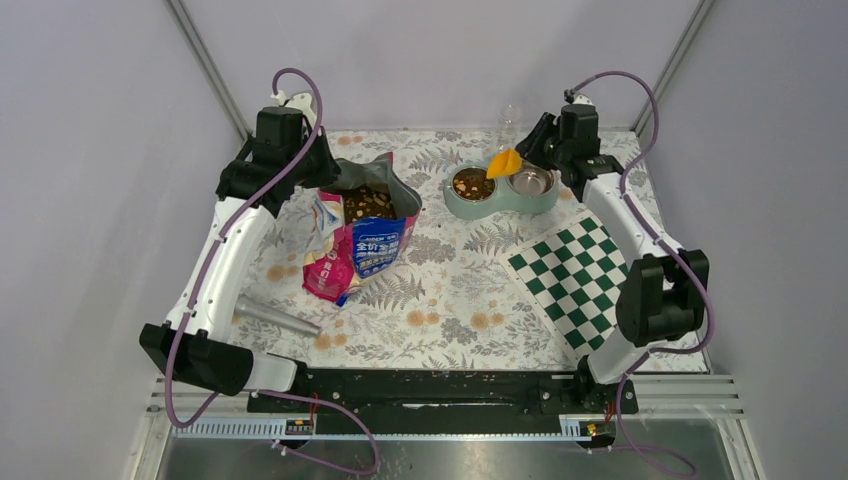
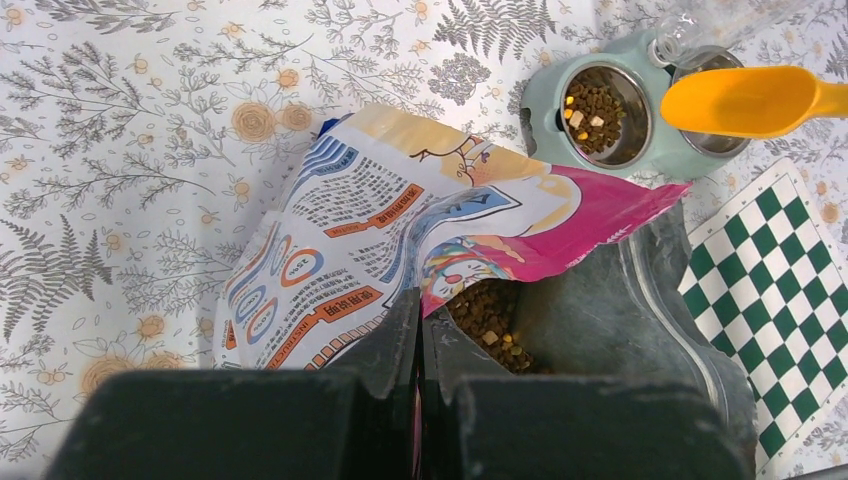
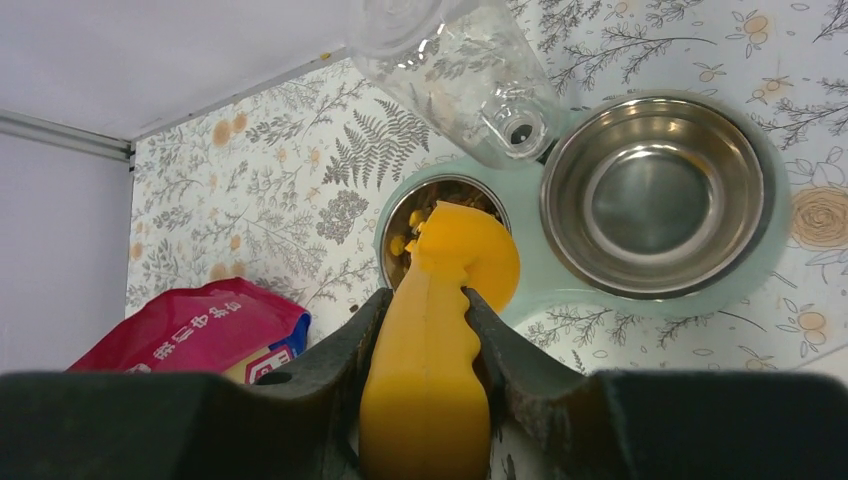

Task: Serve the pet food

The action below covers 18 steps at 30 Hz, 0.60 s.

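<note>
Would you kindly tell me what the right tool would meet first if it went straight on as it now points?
Likely the pet food in the feeder; the orange scoop the right tool grips would touch first, though depth is unclear.

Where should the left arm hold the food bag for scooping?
On the bag, pinch the thin top rim at its left side, from above, as the left gripper does: it stands mouth-up and open, right side free for the scoop.

I get bright, even light, seemingly from overhead, with only soft shadows on the table (image 1: pixel 450 300). The steel bowl (image 3: pixel 600 130) glints mildly; the right gripper (image 3: pixel 427 297) blurs near its lens.
</note>
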{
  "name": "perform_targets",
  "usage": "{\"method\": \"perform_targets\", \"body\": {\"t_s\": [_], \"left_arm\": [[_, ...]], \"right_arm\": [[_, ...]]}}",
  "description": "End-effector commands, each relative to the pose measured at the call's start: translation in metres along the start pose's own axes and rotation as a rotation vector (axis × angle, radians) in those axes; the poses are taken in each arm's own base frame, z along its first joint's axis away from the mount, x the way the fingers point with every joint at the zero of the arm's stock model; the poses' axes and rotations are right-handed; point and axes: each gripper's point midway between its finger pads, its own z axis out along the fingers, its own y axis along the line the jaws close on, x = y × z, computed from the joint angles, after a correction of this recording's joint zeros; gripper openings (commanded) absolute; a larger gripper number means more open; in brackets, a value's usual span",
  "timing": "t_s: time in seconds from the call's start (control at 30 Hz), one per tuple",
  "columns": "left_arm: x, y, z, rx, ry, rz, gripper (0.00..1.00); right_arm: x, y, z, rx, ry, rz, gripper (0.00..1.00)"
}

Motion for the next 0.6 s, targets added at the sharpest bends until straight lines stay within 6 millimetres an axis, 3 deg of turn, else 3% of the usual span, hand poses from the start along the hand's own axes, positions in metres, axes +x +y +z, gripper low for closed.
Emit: {"method": "perform_targets", "body": {"t_s": [0.0, 0.13, 0.23, 0.3, 0.4, 0.5, 0.57], "left_arm": [[-0.033, -0.021, -0.023, 0.097, -0.111, 0.007, 0.0], [-0.033, -0.03, -0.024, 0.142, -0.105, -0.007, 0.0], [-0.032, -0.037, -0.026, 0.187, -0.111, -0.03, 0.0], [-0.032, -0.044, -0.028, 0.222, -0.109, -0.051, 0.0], [-0.032, -0.056, -0.033, 0.282, -0.103, -0.073, 0.0], [-0.032, -0.066, -0.035, 0.318, -0.11, -0.095, 0.0], [-0.031, -0.073, -0.035, 0.342, -0.103, -0.101, 0.0]], "right_arm": [[-0.036, 0.028, -0.04, -0.038, -0.088, -0.06, 0.0], [-0.041, 0.066, -0.083, -0.196, -0.08, 0.012, 0.0], [-0.046, 0.106, -0.134, -0.38, -0.089, 0.06, 0.0], [-0.054, 0.133, -0.179, -0.524, -0.133, 0.063, 0.0], [-0.058, 0.163, -0.233, -0.74, -0.196, 0.071, 0.0], [-0.054, 0.181, -0.266, -0.868, -0.185, 0.086, 0.0], [-0.042, 0.188, -0.277, -0.897, -0.153, 0.049, 0.0]]}}
